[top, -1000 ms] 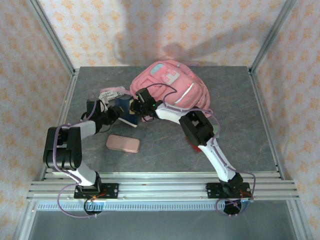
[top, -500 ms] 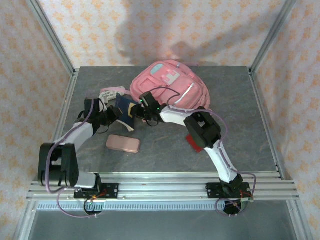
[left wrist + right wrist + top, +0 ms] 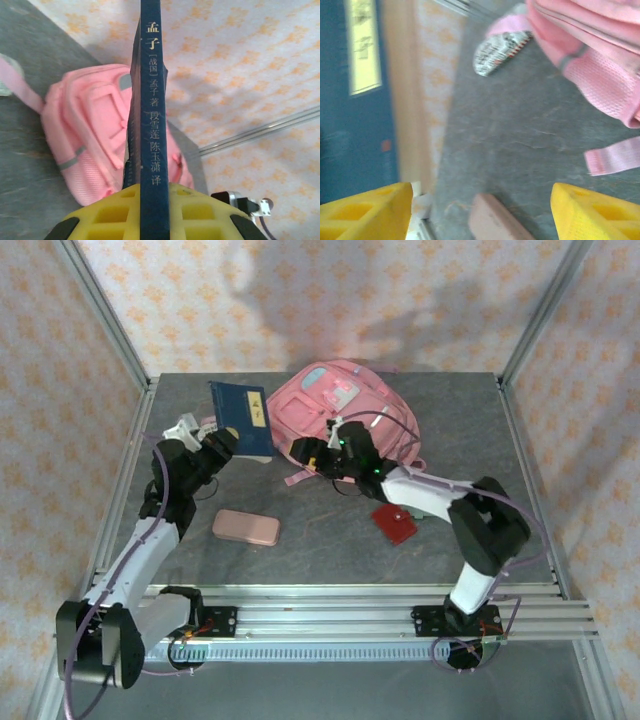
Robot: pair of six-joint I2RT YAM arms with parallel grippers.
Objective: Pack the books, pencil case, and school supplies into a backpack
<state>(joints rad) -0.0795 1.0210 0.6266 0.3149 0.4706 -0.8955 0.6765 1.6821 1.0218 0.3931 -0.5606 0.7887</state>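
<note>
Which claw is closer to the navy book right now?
Left. The left claw grips the navy book at its lower edge; the right claw hangs open to its right, by the backpack.

**Open lanes and what blocks them**

You have bare grey tabletop (image 3: 490, 440) to the right of the soft pink fabric backpack (image 3: 365, 410). On its left, the thin navy blue book with a yellow label (image 3: 243, 420) is held up in the pinched left gripper (image 3: 222, 443), crowding that side. The right gripper (image 3: 312, 454), jaws wide, sits at the bag's front above a loose pink strap (image 3: 298, 478). A lane runs between the flat pink oblong case (image 3: 246, 528) and the small red square pad (image 3: 394, 523). A small patterned item (image 3: 495, 52), possibly a pouch, lies beside the bag.
</note>
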